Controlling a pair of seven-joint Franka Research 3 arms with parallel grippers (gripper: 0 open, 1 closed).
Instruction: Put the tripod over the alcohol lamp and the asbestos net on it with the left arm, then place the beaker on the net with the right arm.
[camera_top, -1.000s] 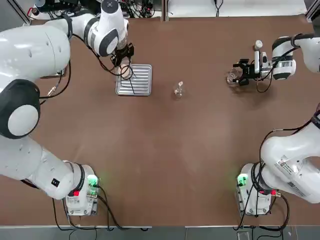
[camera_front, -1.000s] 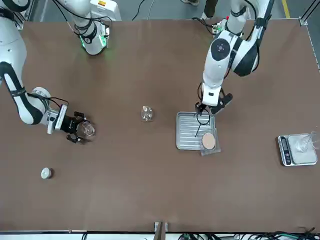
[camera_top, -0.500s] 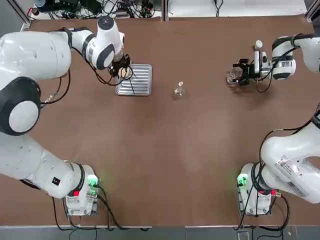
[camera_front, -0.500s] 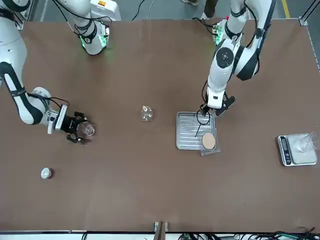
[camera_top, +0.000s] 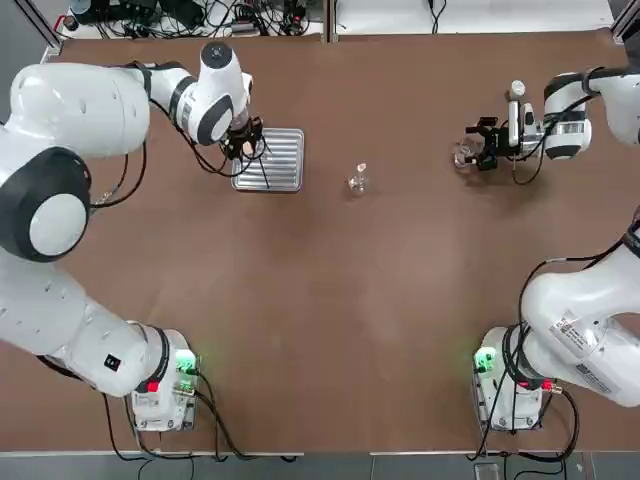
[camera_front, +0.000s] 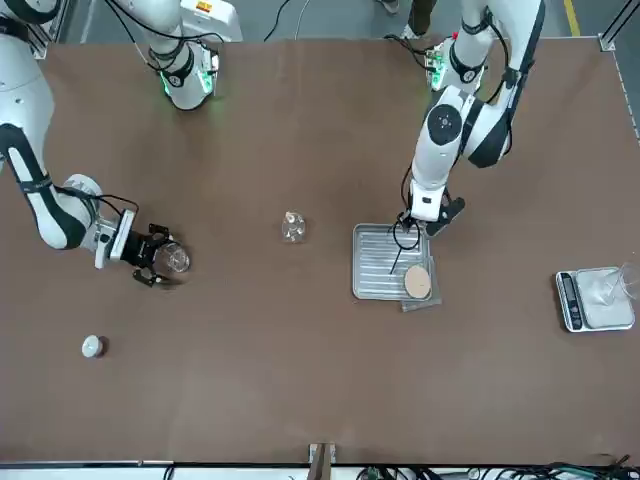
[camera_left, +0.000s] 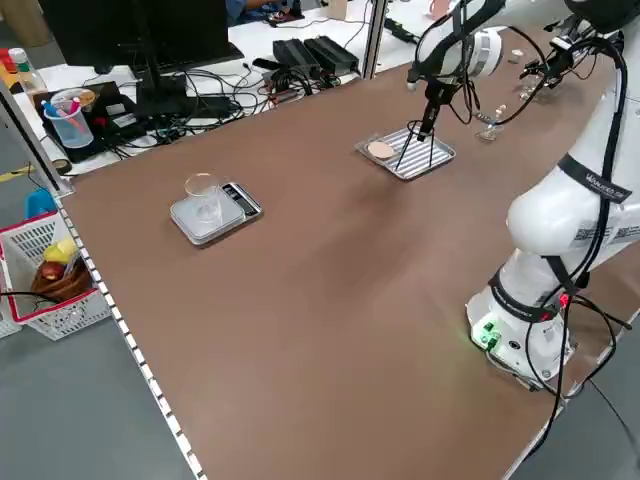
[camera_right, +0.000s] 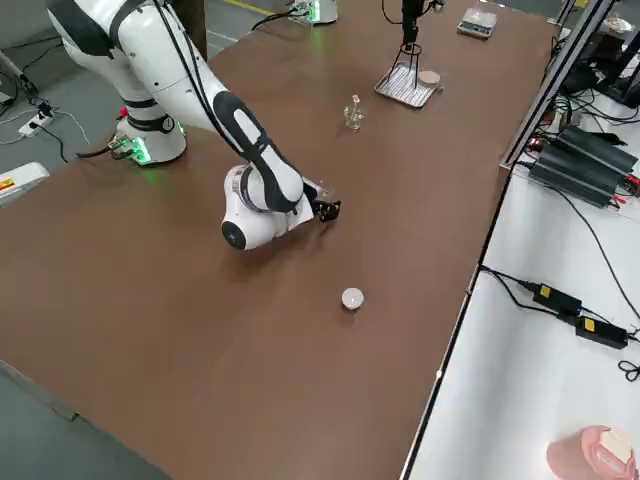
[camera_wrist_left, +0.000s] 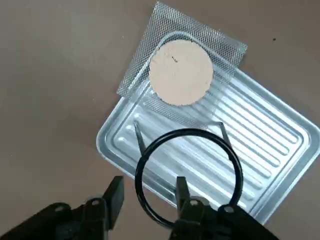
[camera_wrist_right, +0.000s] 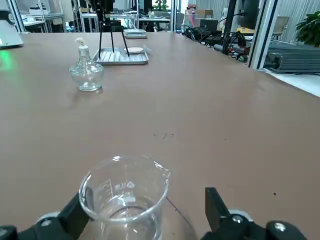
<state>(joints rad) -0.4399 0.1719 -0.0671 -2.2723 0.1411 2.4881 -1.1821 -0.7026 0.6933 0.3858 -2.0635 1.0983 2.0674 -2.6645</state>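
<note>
The black wire tripod (camera_wrist_left: 187, 131) stands upright on the ribbed silver tray (camera_wrist_left: 260, 145) at the far left of the table. My left gripper (camera_wrist_left: 148, 192) hangs over it, open, its fingers on either side of the ring's rim. The asbestos net (camera_wrist_left: 181, 72) lies over the tray's far-left corner, partly overhanging it. The alcohol lamp (camera_top: 357, 181) stands alone at mid-table, seen also from across the table (camera_front: 293, 227). At the far right the beaker (camera_wrist_right: 125, 200) stands on the table between the open fingers of my right gripper (camera_top: 470, 147).
A small white cap (camera_front: 92, 346) lies beyond the beaker near the far right edge. A scale with a glass dish (camera_front: 595, 297) sits at the table's far left. The left arm (camera_top: 90, 100) arches over the left side of the table.
My left gripper has come down over the tripod's ring and its fingers have narrowed around the rim. The right gripper and the beaker have not moved.
</note>
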